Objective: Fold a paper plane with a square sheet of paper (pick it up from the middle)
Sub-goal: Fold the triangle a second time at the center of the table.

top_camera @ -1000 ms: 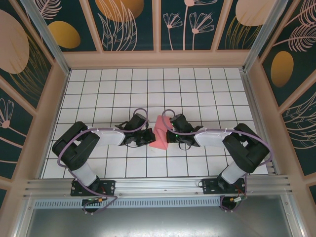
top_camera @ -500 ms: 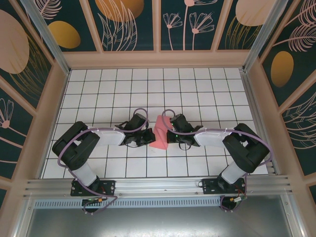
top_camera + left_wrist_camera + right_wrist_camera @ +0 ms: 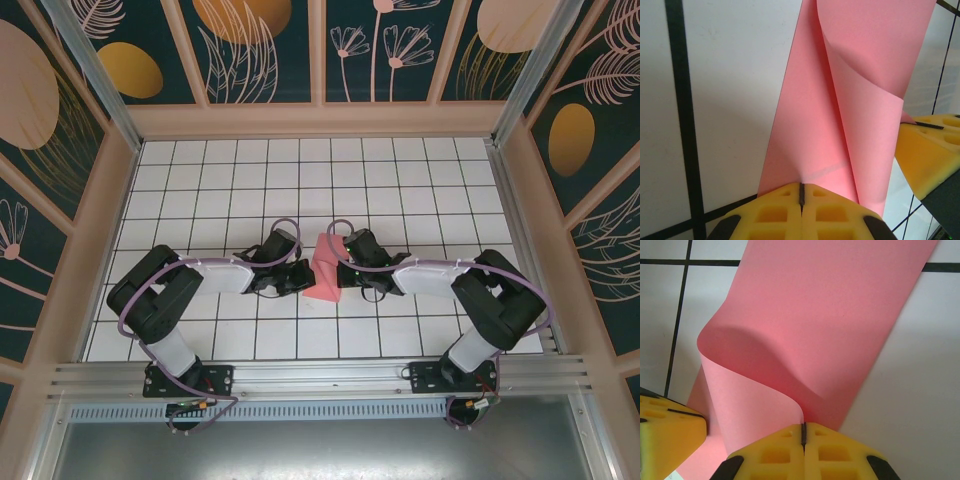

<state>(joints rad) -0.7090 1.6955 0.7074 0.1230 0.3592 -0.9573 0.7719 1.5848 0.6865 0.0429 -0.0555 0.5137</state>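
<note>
The paper is pinched mid-frame by the closed left tool and closed right tool. It could be torn if pulled apart, or creased askew.

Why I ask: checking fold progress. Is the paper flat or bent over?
Bent over, not pressed flat: the paper curves in a rounded roll, pinched by the shut left fingers and right fingers.

left gripper: closed tight, tip against tip, and you are pinching the sheet's near edge at the seam.
square sheet of paper: pink, running away ahead of your fingertips — its right side curls over in a soft, uncreased roll.
right gripper's pad: yellow, off to the right of your hand, touching the curled edge.
table: white tiles with black grid lines, left of your hand.
</note>
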